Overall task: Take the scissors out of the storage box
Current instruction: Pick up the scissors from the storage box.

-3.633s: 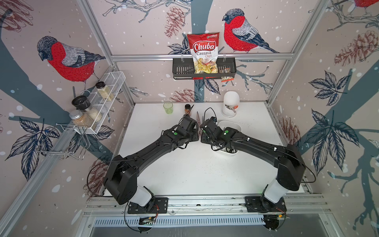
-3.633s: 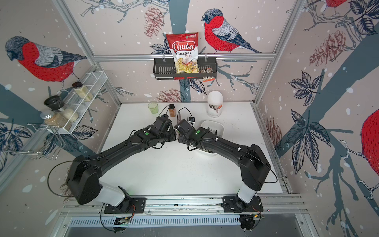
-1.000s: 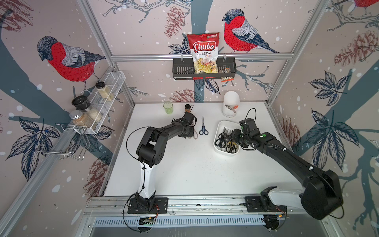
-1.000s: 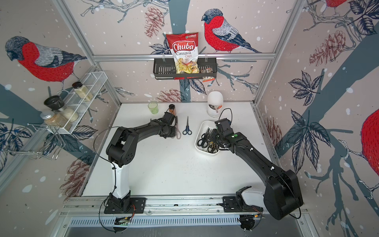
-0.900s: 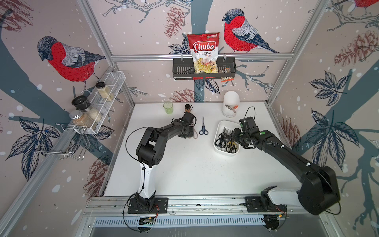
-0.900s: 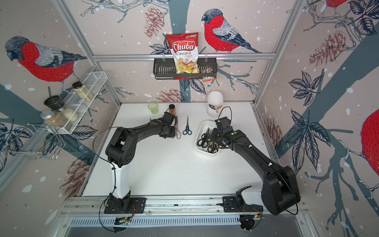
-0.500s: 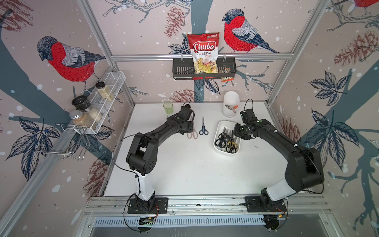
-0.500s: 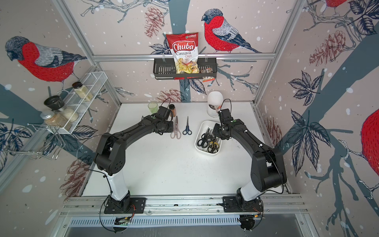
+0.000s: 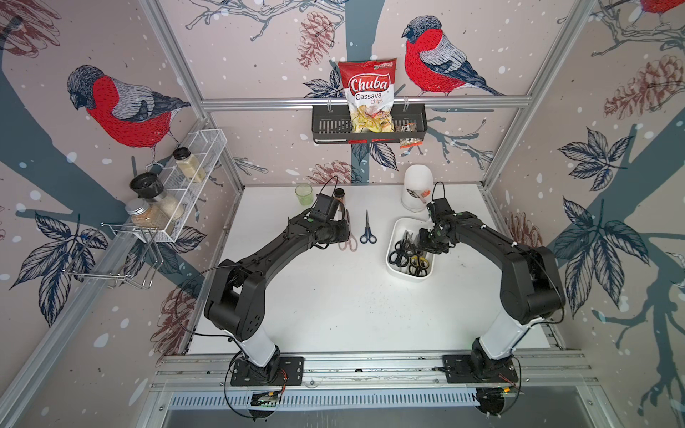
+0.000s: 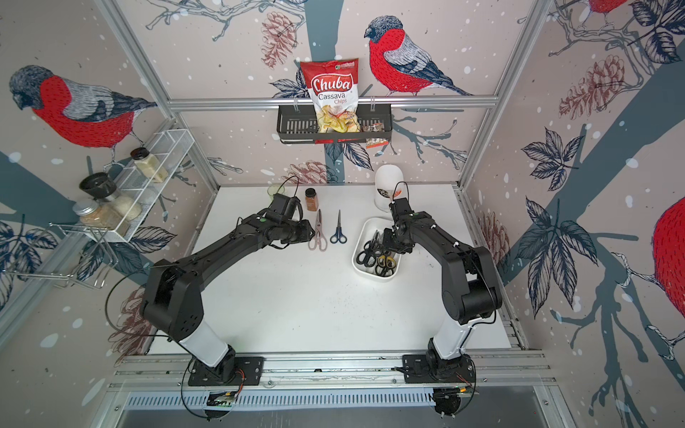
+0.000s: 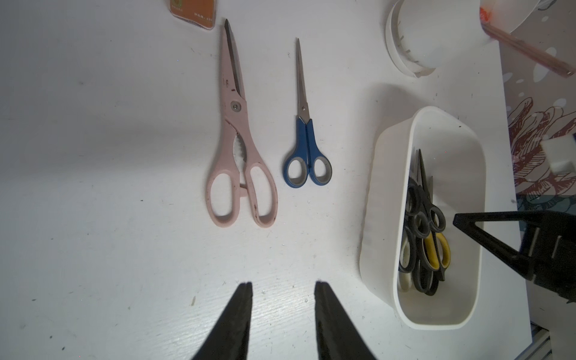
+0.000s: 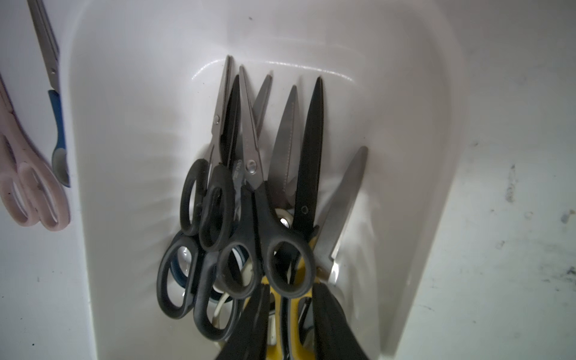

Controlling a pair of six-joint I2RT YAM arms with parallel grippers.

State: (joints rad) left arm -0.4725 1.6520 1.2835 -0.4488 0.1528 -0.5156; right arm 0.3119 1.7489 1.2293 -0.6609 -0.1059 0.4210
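The white tabletop (image 9: 333, 296) carries the storage box (image 9: 407, 277), in which a tangled heap of scissors (image 12: 249, 202) is left. Two pairs lie out on the tabletop beside it: the pink kitchen shears (image 11: 233, 124) and the smaller blue-handled scissors (image 11: 307, 146).

The worst risk is judged to be a snagged lift. The yellow-and-black pair (image 12: 288, 314) is buried under the loops of a black-handled pair (image 12: 265, 230), so neighbouring pairs could be dragged up with it and dropped. The light box could also be tipped or slid. A thin handle loop could be lost from a shallow pinch as well.

The right gripper (image 12: 291, 288) is found inside the box at the handle end of the heap. Its jaws are set narrow on either side of the yellow loop, but whether that loop is truly clamped cannot be told. The left gripper (image 11: 283, 283) is held over bare tabletop, jaws parted and empty. The two removed pairs lie ahead of it, and the box is off to one side.
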